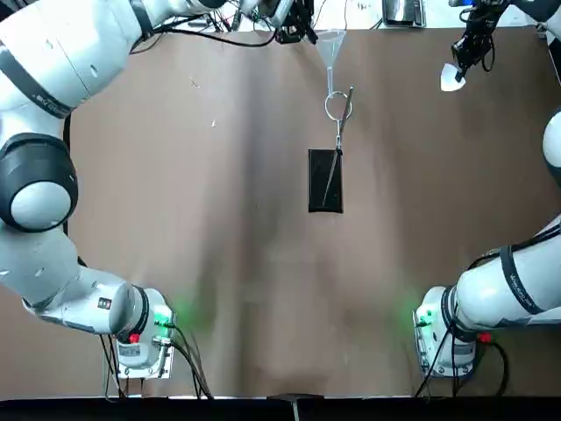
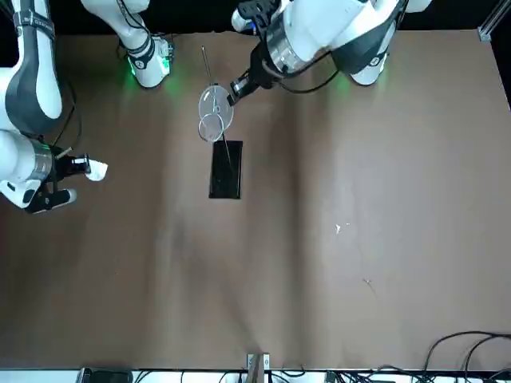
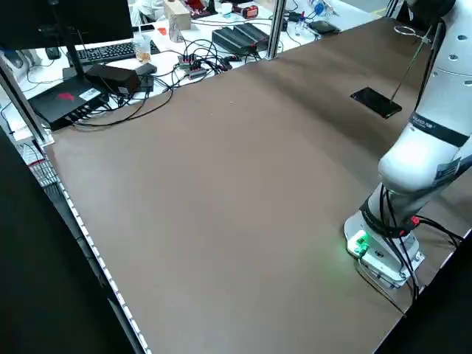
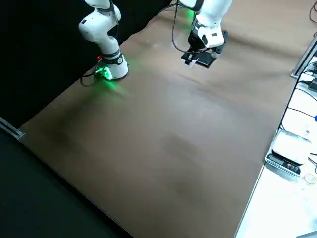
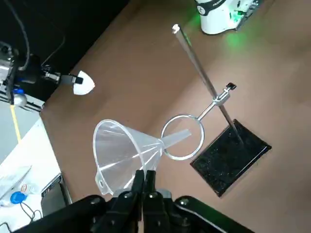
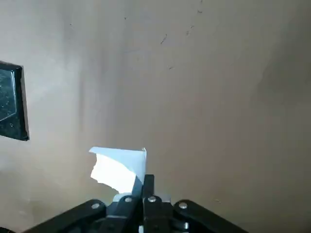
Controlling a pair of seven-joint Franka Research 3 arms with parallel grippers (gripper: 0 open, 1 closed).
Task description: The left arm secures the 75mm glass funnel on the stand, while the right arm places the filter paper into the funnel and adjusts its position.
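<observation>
Funnel not yet seated, paper still to come.
The 75mm glass funnel [image 5: 124,155] is empty, pinched in my left gripper [image 5: 144,178], its stem near the bare ring [image 5: 198,145] on the stand [image 5: 231,158], at 12 o'clock from the black base. Towards 3 o'clock from the ring, my right gripper [image 6: 146,182] clasps the filter paper [image 6: 119,167] above the worktop [image 1: 254,307]. Seating, inserting and adjusting remain.

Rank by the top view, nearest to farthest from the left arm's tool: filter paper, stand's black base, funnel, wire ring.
1. Funnel, held in the left tool.
2. Wire ring, just robot-side of the funnel's cone.
3. Too close to call: black base, farther robot-side; filter paper, rightward in the right tool.
</observation>
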